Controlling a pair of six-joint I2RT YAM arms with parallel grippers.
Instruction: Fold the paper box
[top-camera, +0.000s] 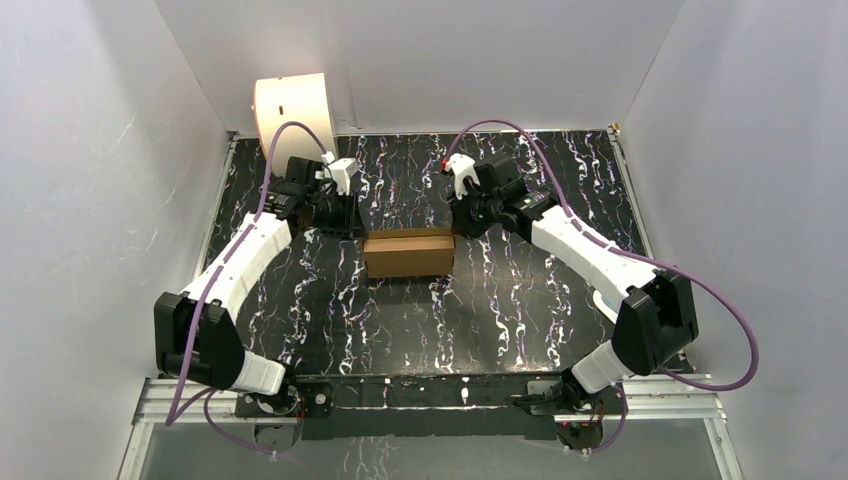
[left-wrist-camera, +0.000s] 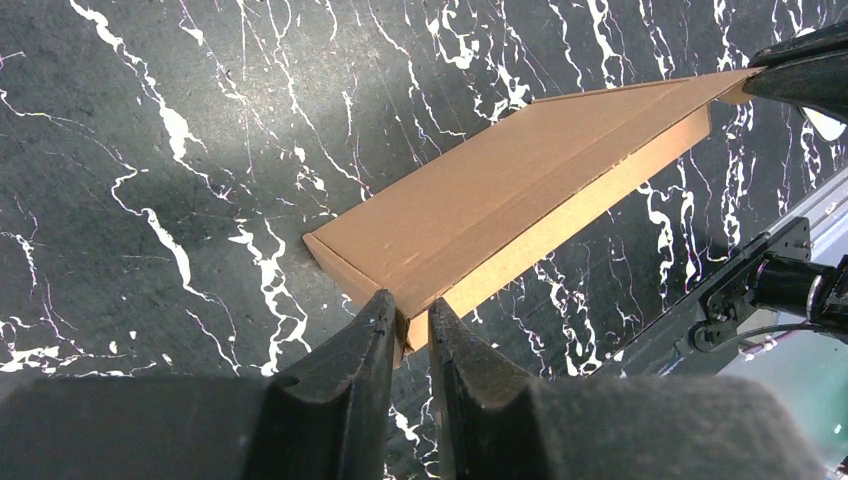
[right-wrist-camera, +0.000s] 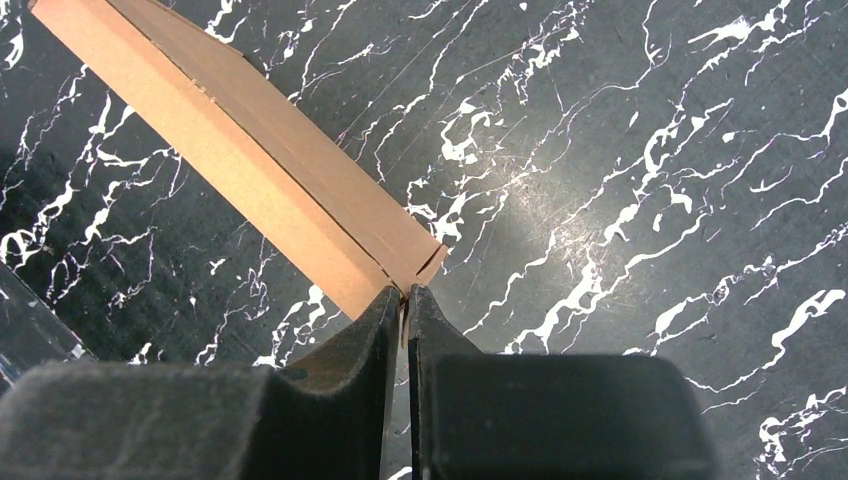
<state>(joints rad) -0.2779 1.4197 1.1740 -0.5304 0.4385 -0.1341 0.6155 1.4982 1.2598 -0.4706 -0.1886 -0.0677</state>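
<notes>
- Left claw (left-wrist-camera: 408, 325) is nearly closed and pinches one corner of the paper box (left-wrist-camera: 520, 190). Only a thin cardboard edge sits between its fingers. Do you see the same at the other end?
- Yes. The right claw (right-wrist-camera: 403, 305) is also almost shut, with a thin edge of the opposite corner between its fingers. The box is held up above the dark marbled table (top-camera: 520, 320), about in the middle, between the two arms.
- So I think the step in hand is to hold both ends and finish the closing. How to do it well?
- I would move both arms together and at equal height, otherwise such a thin box can twist. Each grip is only on a corner, so a strong pull may tear the board or let it slip. Gentle pressure is better.
- And how does the box look?
- It is plain brown corrugated cardboard, long, flat and shallow. The lid appears folded down, with one crease running along the top. At the right claw's corner the layers gape a little, so this end seems not fully tucked. I cannot tell if the tabs are in their slots.
</notes>
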